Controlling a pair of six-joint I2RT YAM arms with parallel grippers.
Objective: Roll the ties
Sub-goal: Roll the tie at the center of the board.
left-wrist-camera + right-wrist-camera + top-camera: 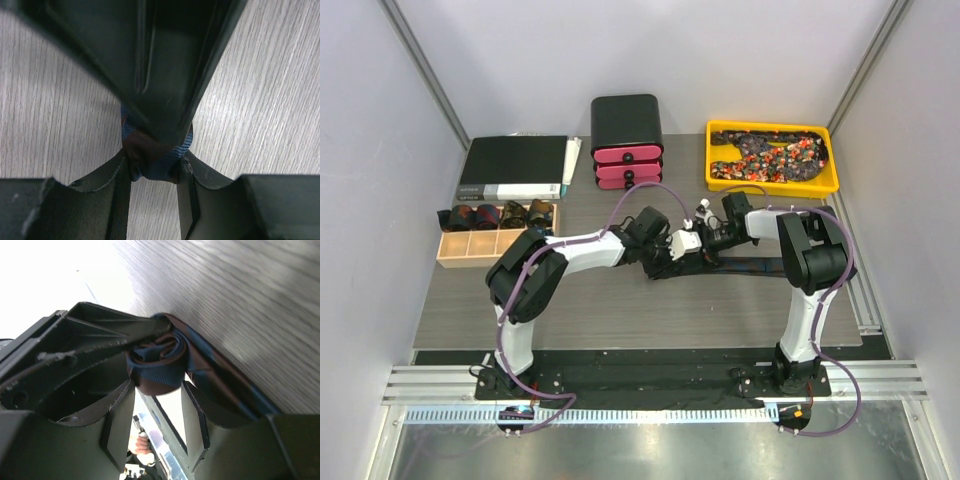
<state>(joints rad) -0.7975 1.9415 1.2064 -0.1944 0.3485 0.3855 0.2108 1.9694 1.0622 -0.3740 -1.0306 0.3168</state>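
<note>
A dark blue and brown tie is partly wound into a small coil [155, 160] at the table's middle. Its loose length [750, 265] lies flat to the right. My left gripper [155, 169] is shut on the coil, one finger pressed to each side. My right gripper [157, 390] meets it from the other side, open, with the coil [157, 367] at its fingertips; the tie's tail [225, 385] runs off to the lower right. In the top view the left gripper [665, 255] and right gripper [698, 242] cover the coil.
A yellow tray [830, 178] at the back right holds speckled ties [770, 155]. A wooden box [450, 258] on the left holds several rolled ties. A black and pink drawer unit [627, 140] and a black binder [515, 168] stand at the back.
</note>
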